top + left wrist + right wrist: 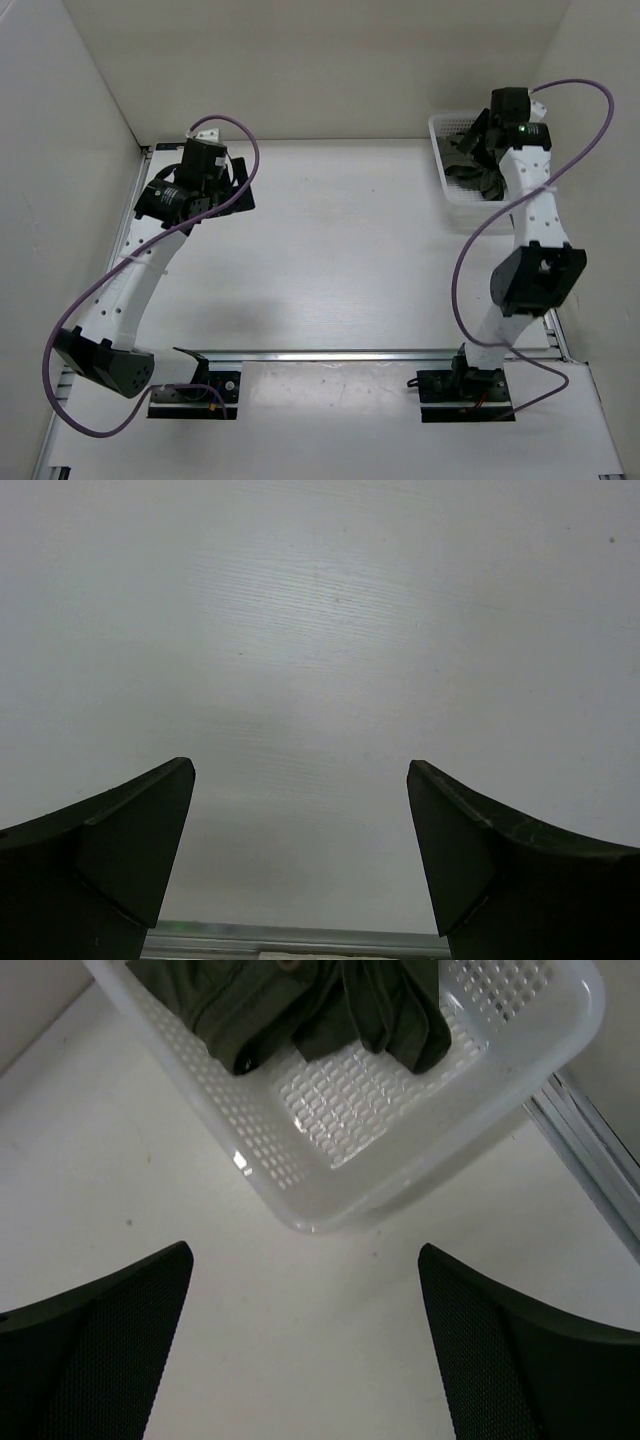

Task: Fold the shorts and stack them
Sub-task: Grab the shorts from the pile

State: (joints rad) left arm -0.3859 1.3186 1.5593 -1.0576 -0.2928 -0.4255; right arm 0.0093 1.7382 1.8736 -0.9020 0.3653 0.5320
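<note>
The dark olive-green shorts (pixel 330 1000) lie bunched in a white perforated basket (pixel 420 1150) at the table's back right; in the top view the shorts (pixel 465 158) are partly hidden by my right arm. My right gripper (pixel 305 1340) is open and empty, hovering over bare table just beside the basket's near corner; in the top view it (pixel 488 180) sits over the basket's back part. My left gripper (pixel 300 850) is open and empty over bare white table at the back left, shown in the top view (pixel 235 185).
White walls enclose the table on the left, back and right. A metal rail (pixel 380 354) runs across the near side by the arm bases. A metal edge strip (pixel 590 1160) lies right of the basket.
</note>
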